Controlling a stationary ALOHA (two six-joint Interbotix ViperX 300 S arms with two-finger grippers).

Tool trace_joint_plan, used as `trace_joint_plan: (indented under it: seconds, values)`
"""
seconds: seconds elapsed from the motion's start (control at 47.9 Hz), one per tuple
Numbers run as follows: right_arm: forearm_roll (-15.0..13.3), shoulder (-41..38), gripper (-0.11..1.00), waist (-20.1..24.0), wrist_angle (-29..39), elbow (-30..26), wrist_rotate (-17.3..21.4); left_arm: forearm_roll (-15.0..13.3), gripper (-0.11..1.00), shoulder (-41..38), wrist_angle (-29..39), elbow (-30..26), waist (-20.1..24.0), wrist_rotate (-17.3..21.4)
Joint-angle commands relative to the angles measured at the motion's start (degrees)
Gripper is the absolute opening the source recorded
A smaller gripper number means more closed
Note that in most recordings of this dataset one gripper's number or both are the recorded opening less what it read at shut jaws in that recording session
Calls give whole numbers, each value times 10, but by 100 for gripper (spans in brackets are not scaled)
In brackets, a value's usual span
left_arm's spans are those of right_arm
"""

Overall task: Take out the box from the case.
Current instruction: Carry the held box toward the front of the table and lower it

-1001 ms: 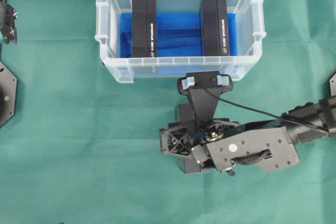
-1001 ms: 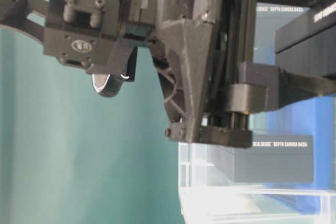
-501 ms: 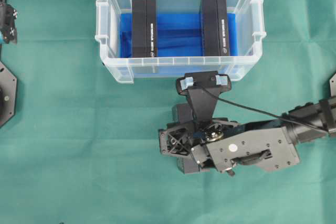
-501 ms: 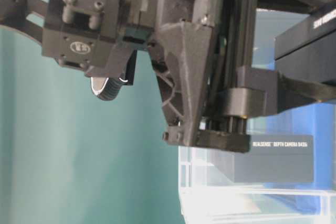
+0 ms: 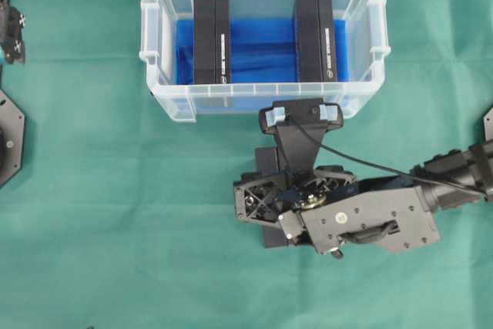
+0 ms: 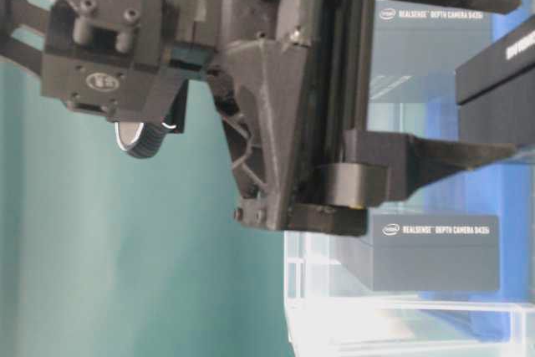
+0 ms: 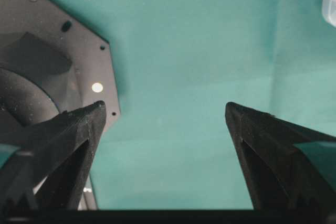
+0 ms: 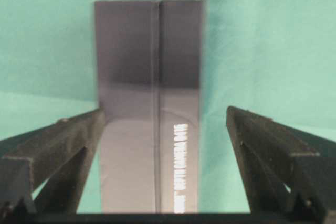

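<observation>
The case [image 5: 166, 104] is a clear tub with a blue lining, at the back of the green cloth. Two black boxes stand on edge inside it, one on the left [image 5: 211, 40] and one on the right [image 5: 315, 36]. Another black box [image 8: 149, 103] rests on the cloth outside the case, mostly hidden under my right arm in the overhead view [image 5: 267, 163]. My right gripper [image 8: 165, 111] is open astride it: the left finger sits at the box's edge and the right finger stands clear. My left gripper [image 7: 165, 106] is open over bare cloth, with nothing in it.
My right arm [image 5: 370, 217] stretches in from the right edge, just in front of the case. A black octagonal base plate [image 7: 52, 66] lies beside my left gripper at the far left. Green cloth [image 5: 115, 229] covers the table.
My right gripper's jaws have spread wide and let go of the black box. The right wrist has shifted slightly toward the case. The left gripper has not moved.
</observation>
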State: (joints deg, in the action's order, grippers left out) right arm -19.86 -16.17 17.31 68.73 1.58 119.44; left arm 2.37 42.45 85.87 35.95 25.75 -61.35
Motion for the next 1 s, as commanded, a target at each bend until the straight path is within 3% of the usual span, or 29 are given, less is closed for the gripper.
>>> trace_joint_plan:
  seconds: [0.0, 0.271, 0.605, 0.981]
  values:
    - [-4, 12, 94, 0, 3, -15, 1, 3, 99, -1, -2, -6, 1, -2]
    - [-4, 27, 94, 0, 16, -53, -12, 2, 99, 0, -2, -6, 1, -3]
    - [-20, 61, 94, 0, 112, -110, -60, 1, 99, -1, -2, -7, 1, -7]
    - [-33, 68, 94, 0, 166, -176, -105, -1, 99, -1, -2, -8, 1, -9]
